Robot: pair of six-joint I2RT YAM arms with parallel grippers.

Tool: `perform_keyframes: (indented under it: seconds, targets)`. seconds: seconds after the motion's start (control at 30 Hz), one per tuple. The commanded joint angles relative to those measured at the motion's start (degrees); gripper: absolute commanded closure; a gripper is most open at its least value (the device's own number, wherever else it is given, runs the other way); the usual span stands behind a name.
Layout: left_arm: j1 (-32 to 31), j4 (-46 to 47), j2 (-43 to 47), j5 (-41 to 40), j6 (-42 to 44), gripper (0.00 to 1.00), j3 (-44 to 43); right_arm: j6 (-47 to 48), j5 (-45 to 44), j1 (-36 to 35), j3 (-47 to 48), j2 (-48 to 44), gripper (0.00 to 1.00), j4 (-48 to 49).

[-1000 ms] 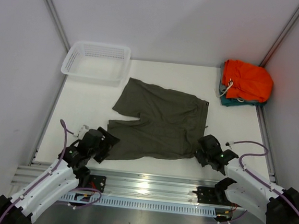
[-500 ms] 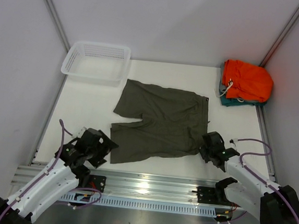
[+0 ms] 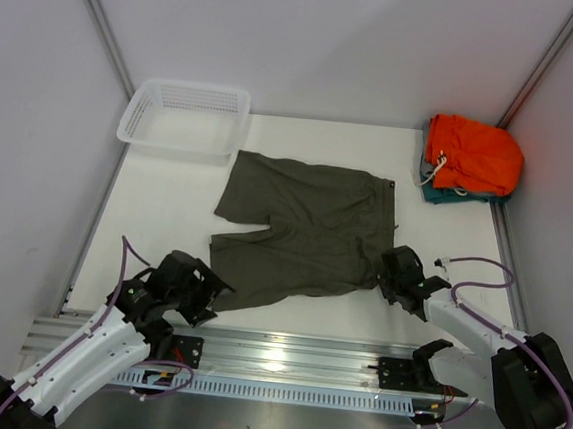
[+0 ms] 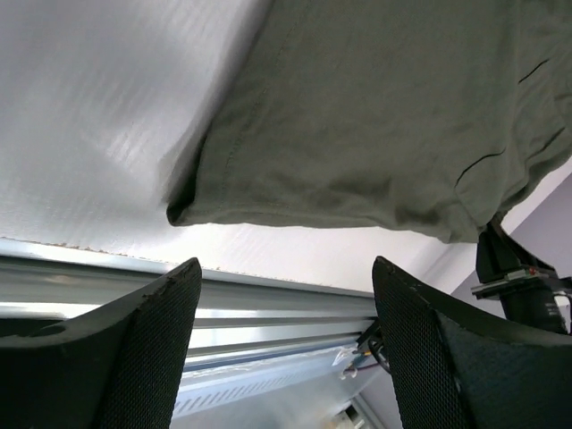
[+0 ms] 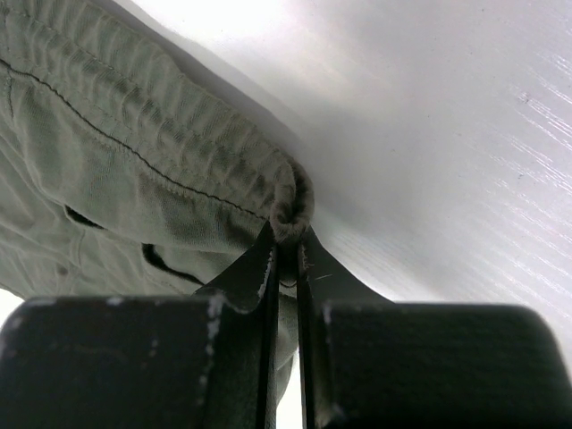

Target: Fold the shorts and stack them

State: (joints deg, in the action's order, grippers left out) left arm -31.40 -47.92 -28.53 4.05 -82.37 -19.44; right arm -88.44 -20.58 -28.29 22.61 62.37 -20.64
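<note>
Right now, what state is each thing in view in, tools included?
shorts: unfolded, spread flat, one waistband corner pinched.
right tool: shut on that waistband corner.
left tool: open, leg hem just ahead of it, not gripped.
basket: upright, nothing visible inside.
orange shorts: folded, lying on top of the teal garment.
teal garment: under the orange shorts, mostly hidden.

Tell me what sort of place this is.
Probably a lab robot cell, not a home: a white table walled by plain panels, a left arm and right arm bolted to a metal rail, and shorts laid out for folding.
</note>
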Motion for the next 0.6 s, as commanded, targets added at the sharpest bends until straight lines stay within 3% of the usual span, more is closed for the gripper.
perform_keyframes:
  seconds: [0.0,0.33,0.57]
  targets:
    - [-2.3,3.7,0.3,3.2,-4.7,0.21,2.7,-0.1,-3.0,-0.6,1.4,0.7,1.0,-1.1]
    - [-3.1,5.6,-4.4,-2.0,-6.0,0.28,4.5,-0.4,-2.8,-1.1,1.1,-1.0,1.0,-1.8]
    - [-3.1,5.9,-4.2,-3.8,-10.0,0.44,6.8,-1.0,-2.8,-1.5,0.7,-3.1,1.0,-2.5]
